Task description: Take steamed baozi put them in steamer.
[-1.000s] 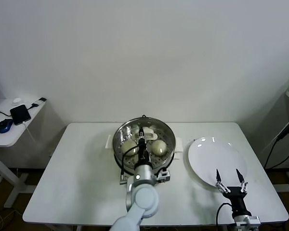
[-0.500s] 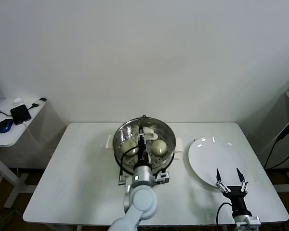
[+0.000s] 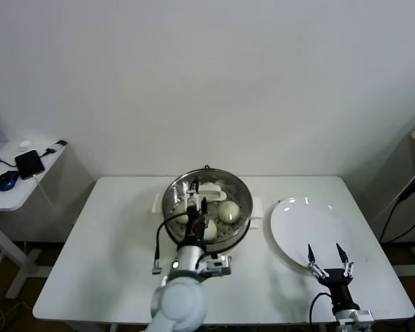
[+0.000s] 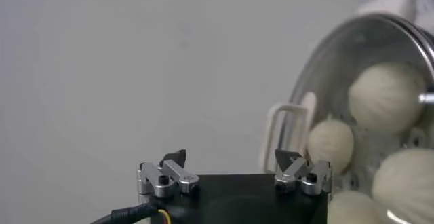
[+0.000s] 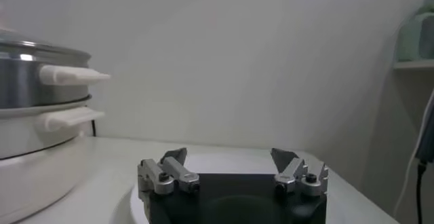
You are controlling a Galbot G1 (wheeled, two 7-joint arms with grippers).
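baozi: cream domes, inside | steamer: shiny steel, table centre

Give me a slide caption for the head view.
Open left gripper above cream-white round buns in shiny steel steamer; open right gripper beside bare white plate.

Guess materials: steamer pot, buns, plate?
Steamer: looks like polished stainless steel, mirror glare on the wall; handles probably white plastic.
Steamed baozi: matte cream dough, soft domes.
Plate: glossy white, light spots on the rim; ceramic or melamine, unclear.
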